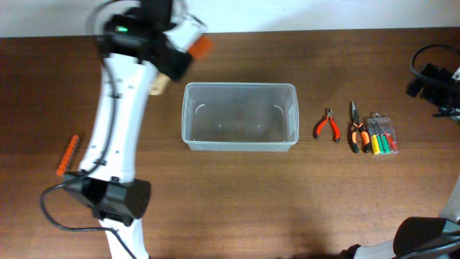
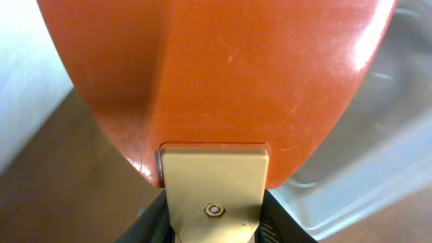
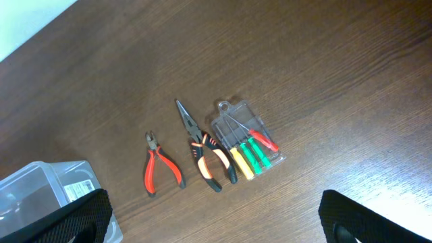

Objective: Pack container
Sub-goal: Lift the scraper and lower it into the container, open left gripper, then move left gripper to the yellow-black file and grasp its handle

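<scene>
The clear, lidless plastic container (image 1: pixel 239 85) stands empty in the middle of the table. Its rim also shows at the right of the left wrist view (image 2: pixel 378 162) and at the lower left of the right wrist view (image 3: pixel 40 185). My left gripper (image 1: pixel 172 61) is up at the container's back left corner, shut on the tan handle (image 2: pixel 214 192) of a tool with a broad orange head (image 2: pixel 223 74). My right gripper (image 3: pixel 216 223) is open and empty, high over the table's right end (image 1: pixel 435 83).
Right of the container lie red-handled cutters (image 1: pixel 327 126) (image 3: pixel 160 172), orange-and-black needle-nose pliers (image 1: pixel 356 131) (image 3: pixel 208 154) and a small clear case of coloured screwdrivers (image 1: pixel 382 134) (image 3: pixel 248 140). An orange strip (image 1: pixel 67 155) lies at the table's left, beside my left arm.
</scene>
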You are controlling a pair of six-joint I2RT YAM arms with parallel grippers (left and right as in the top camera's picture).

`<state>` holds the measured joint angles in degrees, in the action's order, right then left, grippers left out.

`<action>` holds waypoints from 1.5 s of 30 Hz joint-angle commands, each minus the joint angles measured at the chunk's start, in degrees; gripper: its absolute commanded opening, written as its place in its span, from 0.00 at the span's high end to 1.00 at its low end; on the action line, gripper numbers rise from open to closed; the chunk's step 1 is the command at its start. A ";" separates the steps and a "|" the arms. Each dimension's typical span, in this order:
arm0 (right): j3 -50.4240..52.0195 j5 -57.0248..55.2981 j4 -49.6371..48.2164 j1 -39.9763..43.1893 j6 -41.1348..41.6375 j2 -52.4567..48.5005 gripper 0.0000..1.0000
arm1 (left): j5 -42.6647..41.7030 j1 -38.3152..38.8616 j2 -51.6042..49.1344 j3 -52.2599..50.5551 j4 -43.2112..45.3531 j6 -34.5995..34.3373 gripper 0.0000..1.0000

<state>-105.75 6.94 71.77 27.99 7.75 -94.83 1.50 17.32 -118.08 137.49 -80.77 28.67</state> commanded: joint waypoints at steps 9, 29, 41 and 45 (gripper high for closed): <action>-0.28 0.07 -0.13 0.15 0.26 -0.07 0.01 | -9.07 12.00 -7.91 -7.63 0.00 38.21 0.98; -0.28 0.07 -0.13 0.15 0.26 -0.07 0.02 | 4.48 10.71 -19.96 -7.76 6.99 29.94 0.01; -0.28 0.07 -0.13 0.15 0.28 -0.07 0.01 | 19.17 3.91 -1.11 -3.69 -5.11 -5.55 0.01; -0.28 0.07 -0.13 0.15 0.28 -0.07 0.02 | 17.70 -7.98 -0.66 -4.02 -11.82 -18.49 0.01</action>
<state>-105.78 6.96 71.77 27.99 7.77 -94.85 16.56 19.51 -117.86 134.15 -89.01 26.46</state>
